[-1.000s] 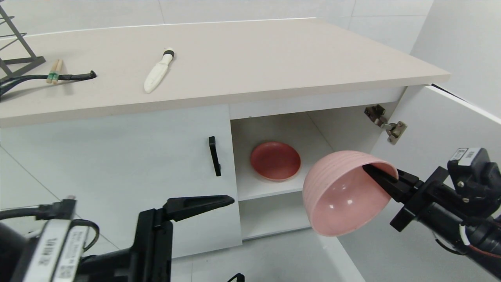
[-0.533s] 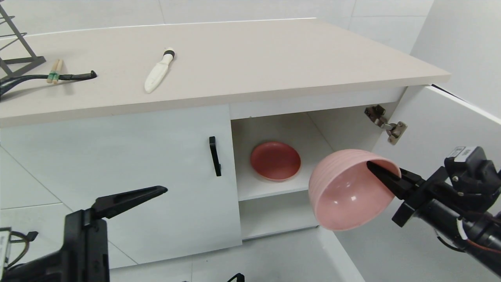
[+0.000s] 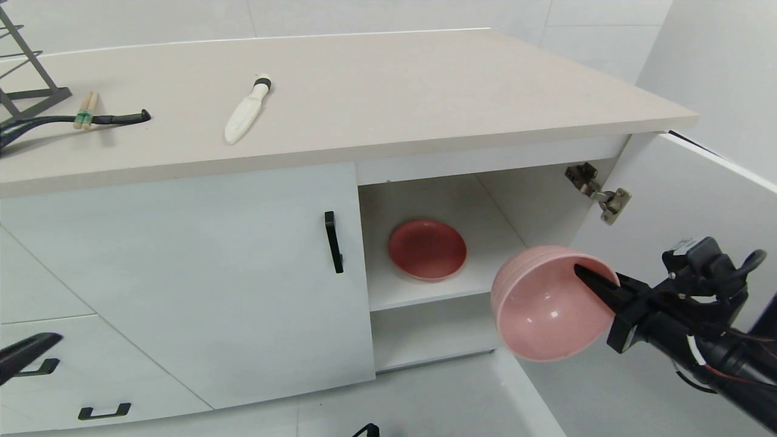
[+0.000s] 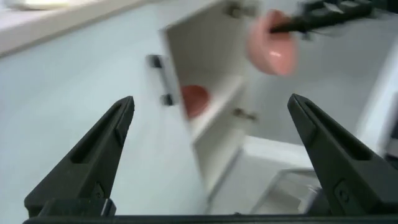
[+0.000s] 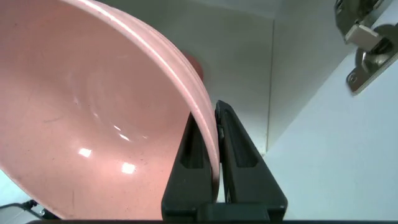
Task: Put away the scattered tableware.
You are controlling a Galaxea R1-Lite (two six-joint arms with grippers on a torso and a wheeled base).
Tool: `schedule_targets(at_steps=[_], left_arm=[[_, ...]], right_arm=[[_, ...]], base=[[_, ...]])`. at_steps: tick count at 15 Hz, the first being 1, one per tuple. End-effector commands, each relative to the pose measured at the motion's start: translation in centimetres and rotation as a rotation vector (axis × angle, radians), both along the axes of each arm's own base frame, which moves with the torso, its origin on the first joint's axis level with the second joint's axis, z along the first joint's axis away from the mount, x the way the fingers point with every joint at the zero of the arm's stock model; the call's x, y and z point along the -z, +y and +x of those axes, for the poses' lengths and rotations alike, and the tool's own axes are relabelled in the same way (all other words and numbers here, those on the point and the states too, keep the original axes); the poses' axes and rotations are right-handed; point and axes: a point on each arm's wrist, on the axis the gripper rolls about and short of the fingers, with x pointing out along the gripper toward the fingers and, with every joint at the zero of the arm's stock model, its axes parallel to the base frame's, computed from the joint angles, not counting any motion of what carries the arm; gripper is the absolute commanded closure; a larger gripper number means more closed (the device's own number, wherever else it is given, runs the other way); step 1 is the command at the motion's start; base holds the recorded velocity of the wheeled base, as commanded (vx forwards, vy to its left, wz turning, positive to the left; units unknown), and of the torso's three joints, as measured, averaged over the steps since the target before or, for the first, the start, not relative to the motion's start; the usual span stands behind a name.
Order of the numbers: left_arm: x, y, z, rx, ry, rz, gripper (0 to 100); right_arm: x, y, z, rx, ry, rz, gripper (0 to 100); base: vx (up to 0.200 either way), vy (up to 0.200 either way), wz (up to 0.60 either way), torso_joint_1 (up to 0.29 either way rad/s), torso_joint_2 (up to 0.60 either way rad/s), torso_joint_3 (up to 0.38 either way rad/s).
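Low on the right, before the open cupboard (image 3: 546, 200), we see the right hand (image 3: 592, 280) pinched narrowly on the rim of a pink bowl (image 3: 540, 309). One finger lies inside the bowl and one outside, with the rim gripped between them. The bowl is ribbed on the outside and tipped on its side, its hollow facing back toward us. It hangs in the air just in front of the right end of the cupboard shelf (image 3: 485, 267).

On that shelf, to the left of the bowl and apart from it, a red plate (image 3: 427, 249) lies flat. The cupboard's right door (image 3: 686, 200) stands swung open.

Far from the bowl, low on the left, the left hand (image 4: 210, 99) has its two black fingers spread wide, holding and touching nothing.

On the pale surface (image 3: 425, 79) above the cupboard lie a white knife (image 3: 246, 111) and, farther left, a pair of short wooden sticks against a black utensil (image 3: 115, 119), near a dark wire rack (image 3: 24, 79).
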Motion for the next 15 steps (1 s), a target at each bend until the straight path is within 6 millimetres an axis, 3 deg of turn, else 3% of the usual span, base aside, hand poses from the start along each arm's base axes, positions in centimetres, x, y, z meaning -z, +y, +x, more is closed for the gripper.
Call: schedule_targets(at_steps=[1, 6, 7, 8, 9, 11, 13, 15], left_arm=[[-0.3, 1.2, -2.1, -0.161, -0.069, -0.067, 0], [2.2, 1.5, -2.7, -0.443, 0.013, -0.112, 0], [3.9, 1.5, -2.8, -0.465, 0.034, -0.096, 0], [4.2, 1.5, -3.0, -0.462, 0.042, -0.100, 0], [5.3, 1.6, -3.2, -0.487, 0.108, -0.087, 0], [7.3, 1.7, -3.6, -0.599, 0.234, -0.024, 0], [7.5, 1.7, -3.7, -0.644, 0.232, -0.033, 0], [7.5, 1.7, -3.9, -0.639, 0.228, -0.053, 0]], right_arm=[[0.1, -0.3, 0.1, 0.013, 0.006, -0.003, 100], [1.0, 0.3, 0.5, -0.008, 0.046, -0.014, 100], [2.1, 1.2, 1.7, -0.029, 0.084, -0.027, 100], [2.4, 1.6, 2.3, -0.035, 0.087, -0.029, 100], [2.2, 2.4, 4.3, -0.038, 0.048, -0.014, 100], [2.8, 3.0, 5.2, -0.051, 0.058, -0.018, 100], [3.1, 5.1, 5.7, -0.105, 0.071, 0.029, 100], [2.9, 5.8, 7.4, -0.084, 0.046, 0.070, 100]], base=[[0.000, 0.000, 0.00, 0.000, 0.00, 0.000], [0.000, 0.000, 0.00, 0.000, 0.00, 0.000], [0.000, 0.000, 0.00, 0.000, 0.00, 0.000], [0.000, 0.000, 0.00, 0.000, 0.00, 0.000], [0.000, 0.000, 0.00, 0.000, 0.00, 0.000], [0.000, 0.000, 0.00, 0.000, 0.00, 0.000], [0.000, 0.000, 0.00, 0.000, 0.00, 0.000], [0.000, 0.000, 0.00, 0.000, 0.00, 0.000]])
